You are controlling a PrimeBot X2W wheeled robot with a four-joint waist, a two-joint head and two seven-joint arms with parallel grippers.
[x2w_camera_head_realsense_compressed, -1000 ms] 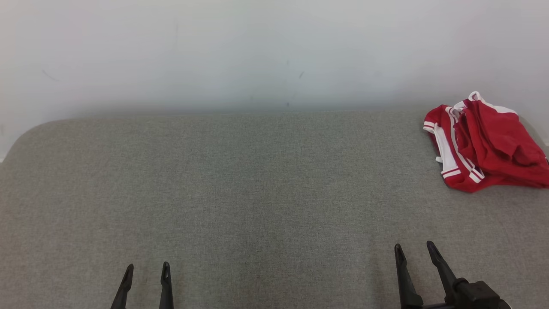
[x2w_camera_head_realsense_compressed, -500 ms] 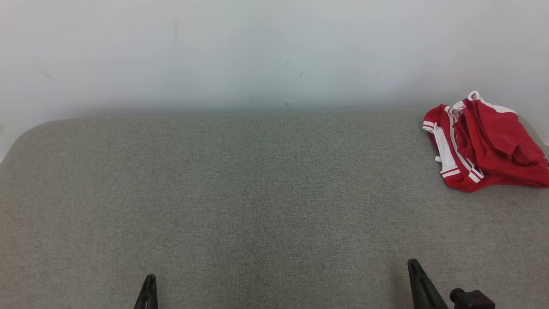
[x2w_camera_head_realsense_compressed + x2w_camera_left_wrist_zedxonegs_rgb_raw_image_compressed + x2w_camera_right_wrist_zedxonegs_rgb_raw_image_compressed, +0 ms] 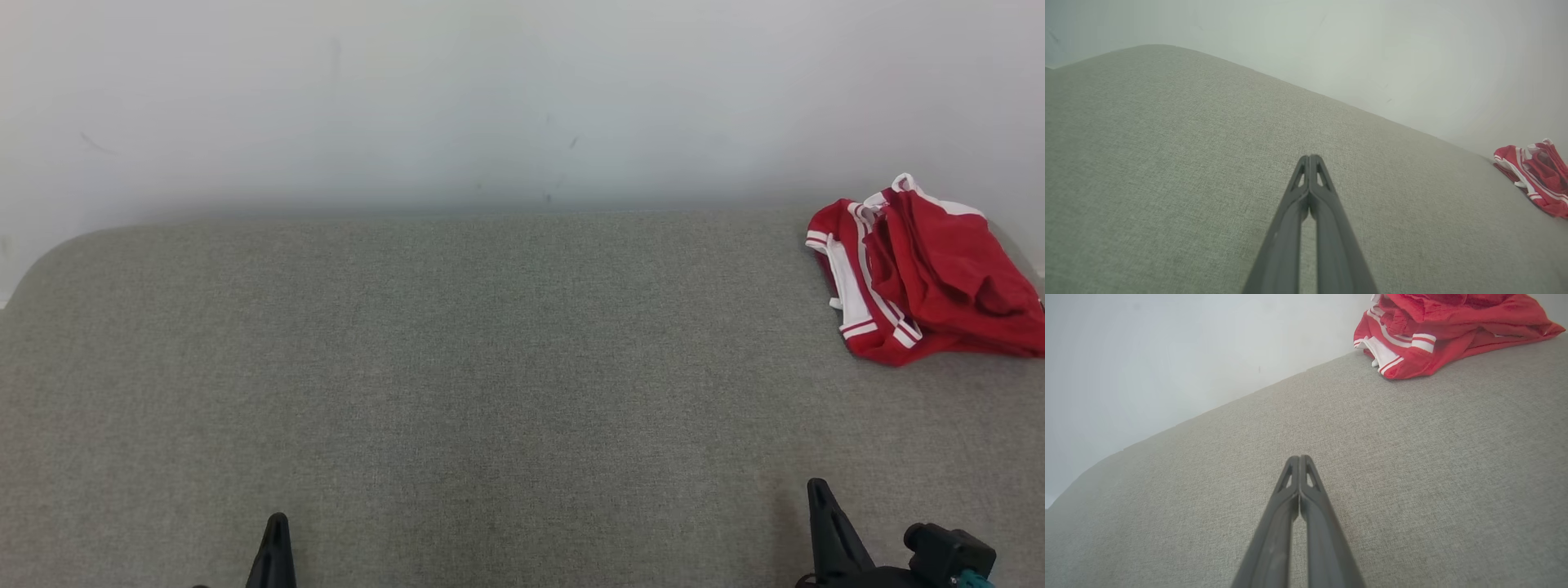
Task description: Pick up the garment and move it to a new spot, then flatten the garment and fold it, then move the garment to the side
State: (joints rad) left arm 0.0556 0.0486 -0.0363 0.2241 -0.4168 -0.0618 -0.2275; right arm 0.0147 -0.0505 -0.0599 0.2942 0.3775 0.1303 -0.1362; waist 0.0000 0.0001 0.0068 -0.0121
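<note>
- The garment is seen crumpled at the far right corner of the grey padded surface, well apart from both grippers and nearer the right one.
- The right gripper and the left gripper are pressed closed, with nothing held.
- A wide stretch of fabric is left between them, and the far edge is bounded by a pale wall.
</note>
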